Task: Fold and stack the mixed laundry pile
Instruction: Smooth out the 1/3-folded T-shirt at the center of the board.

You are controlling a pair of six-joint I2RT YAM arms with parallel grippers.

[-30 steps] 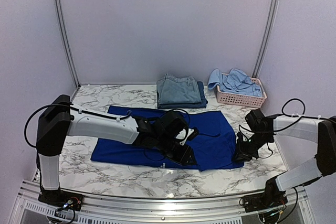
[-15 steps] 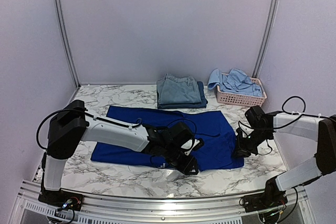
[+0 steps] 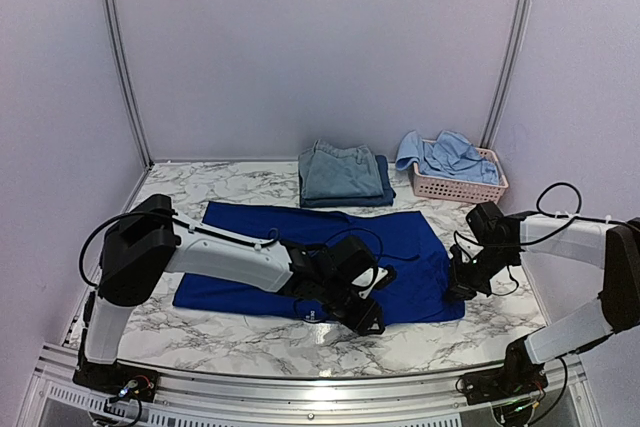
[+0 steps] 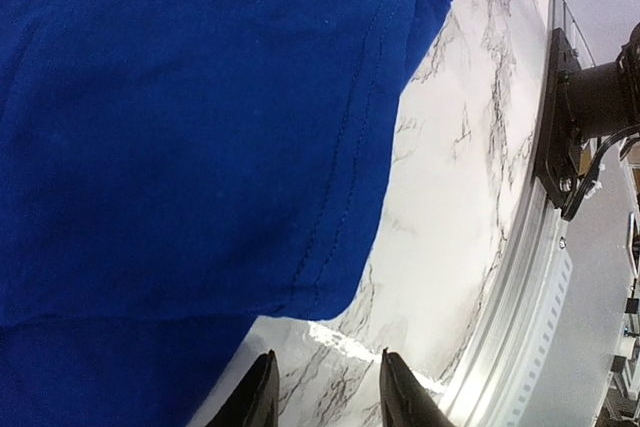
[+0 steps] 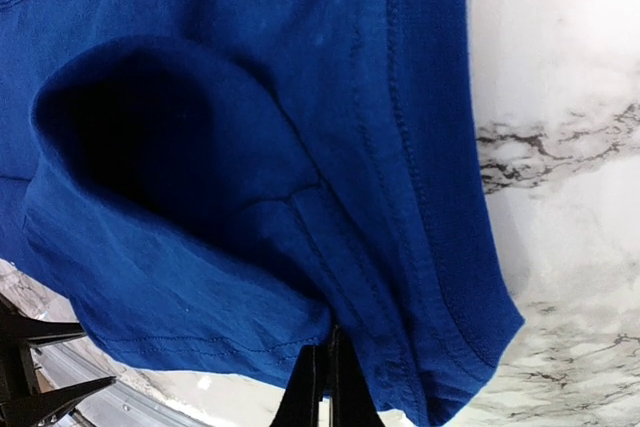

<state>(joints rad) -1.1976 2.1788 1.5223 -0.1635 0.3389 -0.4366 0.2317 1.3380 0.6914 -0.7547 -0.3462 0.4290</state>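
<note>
Royal-blue T-shirt [image 3: 405,239]: spread flat across the middle of the tabletop [image 3: 215,332], its long side running left to right. Its near-right corner lies close to the right edge. In the left wrist view the T-shirt [image 4: 150,127] shows a stitched hem and a rounded corner that ends on bare marble [image 4: 440,197].

Left gripper [image 3: 366,323]: reaches over the shirt's near hem, toward the near edge of the tabletop. In its own camera the left gripper [image 4: 325,397] has its jaws parted with nothing between them. Only white marble shows in the gap, just off the shirt's corner.

Right gripper [image 3: 458,291]: down at the shirt's near-right corner. In its own camera the right gripper [image 5: 322,387] has its jaws pressed nearly together, pinching the cloth at the hem. There the T-shirt [image 5: 250,147] bulges up in a loose fold, with marble [image 5: 560,97] to one side.

Folded denim [image 3: 340,171]: stacked at the middle of the far edge, lying on a navy piece [image 3: 385,187] that shows along its right side.

Pink lattice basket [image 3: 455,190]: at the far-right corner, just right of the stack.

Light-blue shirt [image 3: 450,157]: heaped in the basket, one part hanging over its left rim.
</note>
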